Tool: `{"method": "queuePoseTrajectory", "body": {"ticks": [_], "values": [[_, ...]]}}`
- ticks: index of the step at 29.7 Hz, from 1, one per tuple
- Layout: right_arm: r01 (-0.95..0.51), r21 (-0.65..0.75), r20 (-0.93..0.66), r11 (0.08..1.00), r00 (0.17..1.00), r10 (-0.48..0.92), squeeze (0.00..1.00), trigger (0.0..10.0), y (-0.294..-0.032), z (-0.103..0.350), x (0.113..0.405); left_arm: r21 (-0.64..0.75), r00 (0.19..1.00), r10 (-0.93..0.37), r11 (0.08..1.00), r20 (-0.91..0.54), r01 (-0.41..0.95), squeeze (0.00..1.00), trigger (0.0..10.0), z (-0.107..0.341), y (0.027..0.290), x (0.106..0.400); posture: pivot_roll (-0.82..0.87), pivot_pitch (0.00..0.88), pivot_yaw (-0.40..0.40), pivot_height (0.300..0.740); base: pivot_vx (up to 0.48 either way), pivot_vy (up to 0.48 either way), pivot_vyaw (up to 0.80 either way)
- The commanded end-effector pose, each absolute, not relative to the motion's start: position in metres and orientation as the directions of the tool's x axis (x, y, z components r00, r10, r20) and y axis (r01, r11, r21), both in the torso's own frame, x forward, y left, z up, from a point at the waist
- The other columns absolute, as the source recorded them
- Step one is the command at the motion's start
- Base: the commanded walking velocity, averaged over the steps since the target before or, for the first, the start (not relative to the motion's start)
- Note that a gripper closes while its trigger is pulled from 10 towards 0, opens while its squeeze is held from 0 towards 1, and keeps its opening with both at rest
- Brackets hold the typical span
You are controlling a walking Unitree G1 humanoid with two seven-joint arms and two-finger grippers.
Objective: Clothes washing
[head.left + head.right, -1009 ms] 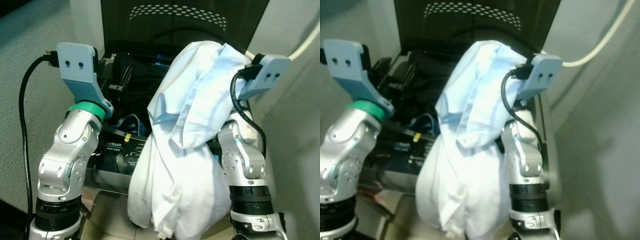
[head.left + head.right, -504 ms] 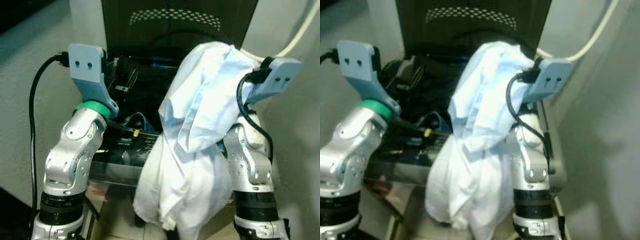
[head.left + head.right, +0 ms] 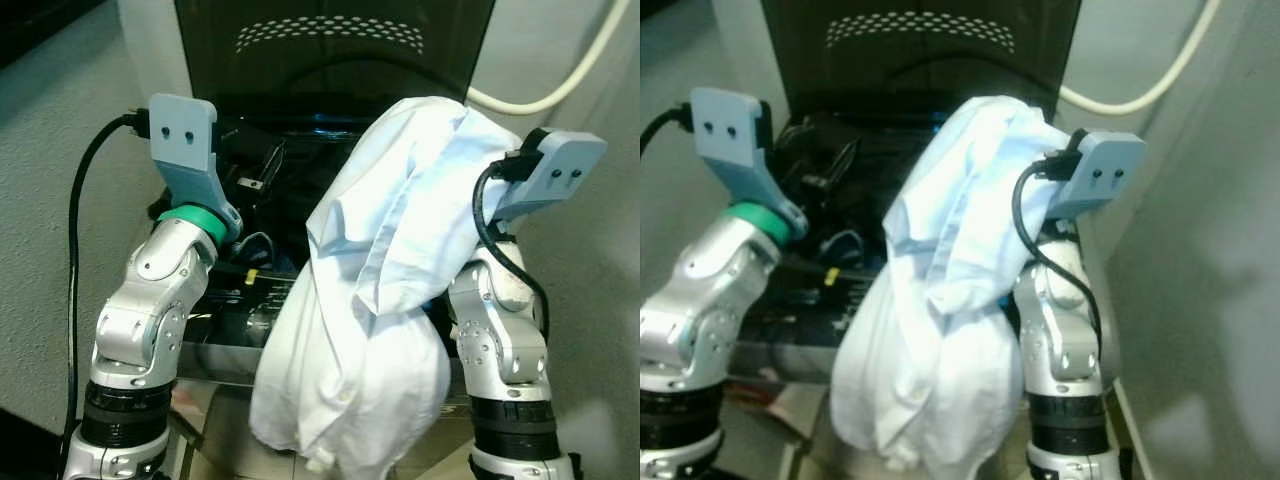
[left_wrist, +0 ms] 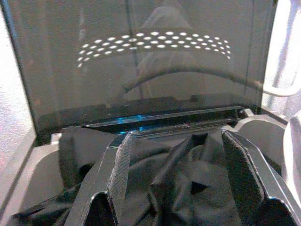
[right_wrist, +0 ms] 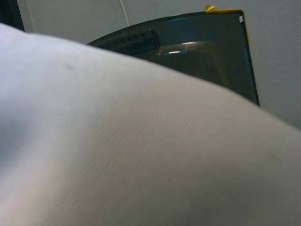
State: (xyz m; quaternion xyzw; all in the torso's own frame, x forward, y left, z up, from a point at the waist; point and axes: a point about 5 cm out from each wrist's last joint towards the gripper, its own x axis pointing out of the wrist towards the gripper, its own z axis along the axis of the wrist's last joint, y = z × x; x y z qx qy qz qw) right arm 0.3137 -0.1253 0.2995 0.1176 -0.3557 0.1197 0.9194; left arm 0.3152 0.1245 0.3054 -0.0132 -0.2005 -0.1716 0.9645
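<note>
A pale blue shirt (image 3: 385, 300) hangs bunched from the right gripper, down beside the bare right arm — its top reaches up beside the grey camera block on that wrist, and its lower folds dangle in front of the washing machine (image 3: 330, 60). In the right wrist view the cloth (image 5: 117, 141) covers almost everything, the right gripper's fingers closed on the shirt.

Behind the shirt stands the machine with its dark, see-through lid (image 4: 141, 61) raised upright; a curved band of small holes reflects in the lid. Dark clothes (image 4: 174, 183) already lie in the drum below.

The left gripper (image 4: 181, 174) is held over the drum opening with its two black fingers (image 4: 120, 169) spread wide apart, nothing between them — the dark clothes lie just under and beyond the tips. The left arm (image 3: 150, 310) rises on the machine's left side, a black cable looping off its wrist. A cream hose (image 3: 545, 85) runs along the grey wall to the right.
</note>
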Motion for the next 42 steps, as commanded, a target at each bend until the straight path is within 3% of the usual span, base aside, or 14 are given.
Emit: {"method": "queuePoseTrajectory", "body": {"ticks": [1,16,30,36,42], "values": [[-0.315,0.119,0.701,0.941,0.698,0.145,0.00,10.0,-0.121,0.303,0.307,0.061,0.859,-0.327,0.942,0.394,0.331,0.00,10.0,0.306,0.126,0.316,-0.13,0.082,0.122,0.724,0.000,0.000,0.00],[-0.322,0.126,0.671,0.938,0.724,0.159,0.00,10.0,-0.117,0.297,0.311,0.092,0.859,-0.316,0.948,0.403,0.305,0.00,10.0,0.306,0.129,0.317,-0.14,0.096,0.126,0.724,0.000,0.000,0.00],[-0.269,0.108,0.595,0.957,0.788,0.155,0.00,10.0,-0.124,0.286,0.322,0.229,0.830,-0.328,0.941,0.451,0.247,0.00,10.0,0.318,0.134,0.321,-0.15,0.088,0.136,0.724,0.000,0.000,0.00],[-0.243,0.098,0.557,0.965,0.817,0.149,0.00,10.0,-0.121,0.276,0.326,0.257,0.823,-0.301,0.946,0.481,0.195,0.00,10.0,0.332,0.143,0.339,-0.06,0.040,0.116,0.724,0.000,0.000,0.00],[-0.213,0.091,0.603,0.973,0.789,0.116,0.00,10.0,-0.129,0.292,0.337,0.352,0.765,-0.357,0.918,0.536,0.182,0.00,10.0,0.366,0.127,0.363,0.00,0.049,0.083,0.724,0.000,0.000,0.00]]}}
